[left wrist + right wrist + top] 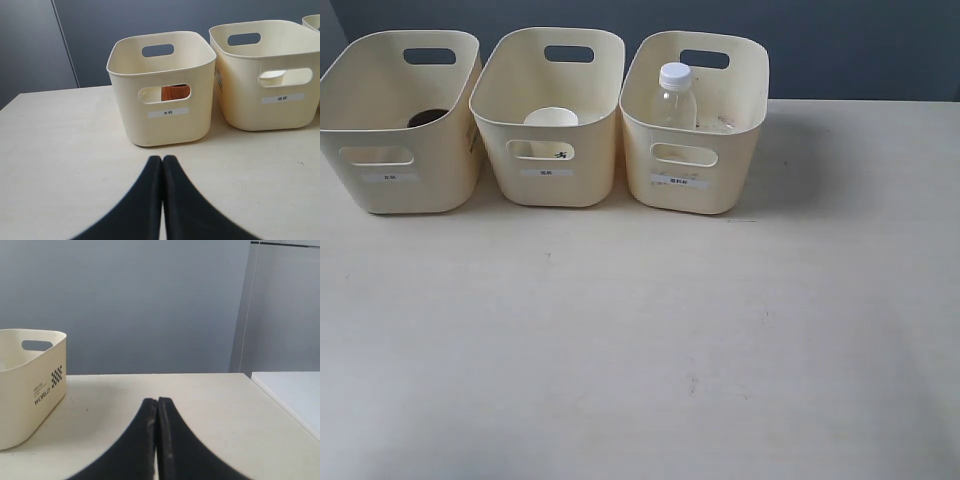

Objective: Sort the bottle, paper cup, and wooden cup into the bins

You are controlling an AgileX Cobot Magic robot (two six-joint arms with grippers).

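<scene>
With all three bins (560, 180) sitting along the far edge of the worktop (640, 350), the wooden cup (175, 92) is resting in the left one, the paper cup (551, 117) in the middle, the bottle (675, 95) in the right. Both the left gripper (162, 159) and right gripper (157, 401) are hovering pressed together, empty. Little seems left to go wrong, unless an arm nudges a bin.

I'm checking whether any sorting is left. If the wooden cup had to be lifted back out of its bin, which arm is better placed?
Probably the left. The left gripper, shut and empty, faces the left bin, where the wooden cup shows through the handle cut-out. The right gripper sees only the right bin.
</scene>
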